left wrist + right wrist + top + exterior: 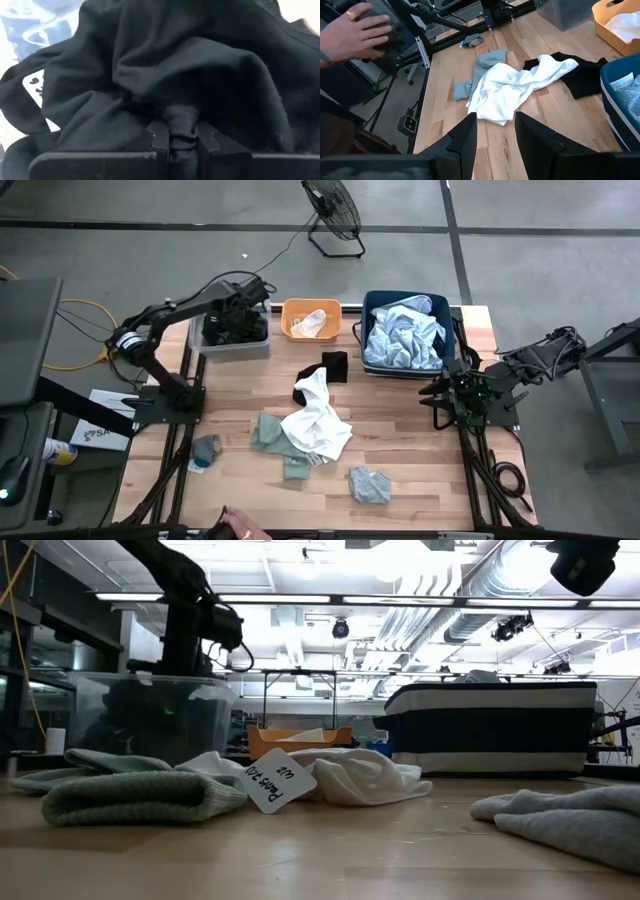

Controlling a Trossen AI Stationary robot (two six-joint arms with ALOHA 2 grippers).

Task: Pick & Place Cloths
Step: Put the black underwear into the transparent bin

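The left gripper [175,142] is pinched tight on a fold of black cloth [165,75], apparently inside the clear bin [228,343] at the table's 11 o'clock. The right gripper [495,132] waits part-open and empty at 3 o'clock; the white cloth [318,420] lies toward its 9 o'clock, nearer that arm.

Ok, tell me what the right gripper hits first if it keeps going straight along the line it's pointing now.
Most likely the white cloth: the right gripper has its fingers apart and aims over bare table toward it. Depth is hard to judge.

even overhead light, glaring ceiling lamps [300,645], soft shadows.
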